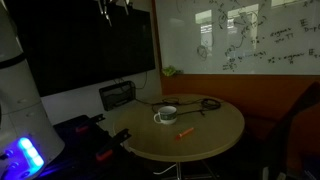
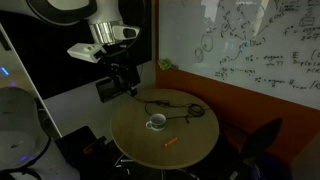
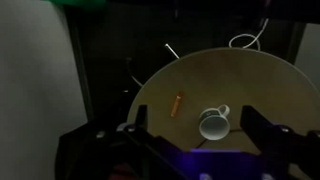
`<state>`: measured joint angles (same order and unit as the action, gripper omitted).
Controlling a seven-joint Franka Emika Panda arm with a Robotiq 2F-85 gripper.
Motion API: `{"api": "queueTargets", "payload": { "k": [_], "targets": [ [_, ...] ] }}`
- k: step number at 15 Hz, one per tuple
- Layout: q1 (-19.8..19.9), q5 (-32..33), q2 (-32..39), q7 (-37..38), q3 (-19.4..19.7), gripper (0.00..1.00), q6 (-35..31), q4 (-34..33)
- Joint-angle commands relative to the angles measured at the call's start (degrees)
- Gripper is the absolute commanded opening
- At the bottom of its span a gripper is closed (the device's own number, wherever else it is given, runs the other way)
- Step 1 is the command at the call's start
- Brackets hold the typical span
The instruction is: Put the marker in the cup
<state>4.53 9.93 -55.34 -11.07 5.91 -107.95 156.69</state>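
Gripper (image 3: 196, 115) hung high over a round wooden table (image 1: 220, 128), jaws spread wide and holding nothing, the white arm (image 2: 105, 30) bent overhead with the wrist aimed down. Well below the jaws, framed between the two fingers in the wrist view, lie the marker (image 3: 175, 104), a thin orange-red stick flat on the tabletop, and the cup (image 3: 213, 124), white, upright, pale inside. The two sit near each other, not touching. Farther beyond the jaws, a black looped cable (image 1: 205, 103) rests on the table.
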Motion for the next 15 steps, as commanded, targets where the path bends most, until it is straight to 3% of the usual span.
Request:
{"api": "queueTargets", "payload": {
  "k": [1, 12, 15],
  "targets": [
    [-0.6, 0.4, 0.0, 0.4, 0.4, 1.0, 0.2, -0.2],
    [-0.6, 0.4, 0.0, 0.4, 0.4, 1.0, 0.2, -0.2],
    [-1.1, -0.9, 3.3, 2.5, 0.5, 1.0, -5.8, 1.1]
  ]
}}
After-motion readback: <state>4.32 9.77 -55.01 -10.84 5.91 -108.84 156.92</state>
